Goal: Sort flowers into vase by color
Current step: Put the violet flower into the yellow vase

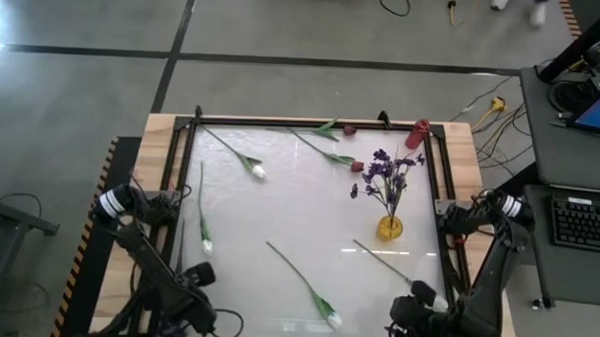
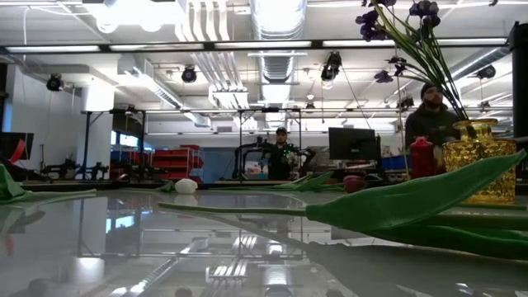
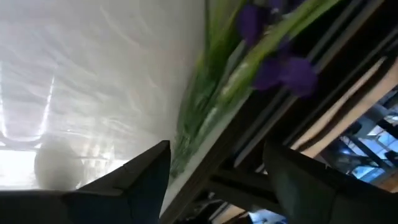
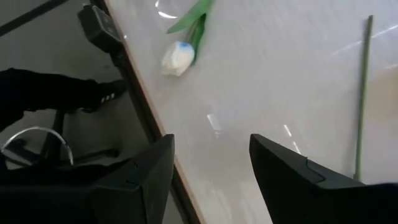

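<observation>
A yellow vase (image 1: 389,229) holds a spray of purple blossoms (image 1: 385,176) at the table's right; a red vase (image 1: 416,134) stands at the far right corner. White tulips lie flat on the table (image 1: 257,170), (image 1: 206,245), (image 1: 330,313); another long stem (image 1: 382,261) lies near the yellow vase. Dark red buds (image 1: 357,166), (image 1: 349,130) lie near the far edge. My left gripper (image 3: 217,149) is open at the near left edge, above a purple flower (image 3: 273,68) that lies along the table's rim. My right gripper (image 4: 211,140) is open over the near right edge, short of a white tulip (image 4: 178,57).
A black frame (image 1: 282,121) runs round the white table top. The middle of the table between the lying flowers is bare. In the low view a green leaf (image 2: 412,198) lies close in front, and people stand in the room behind.
</observation>
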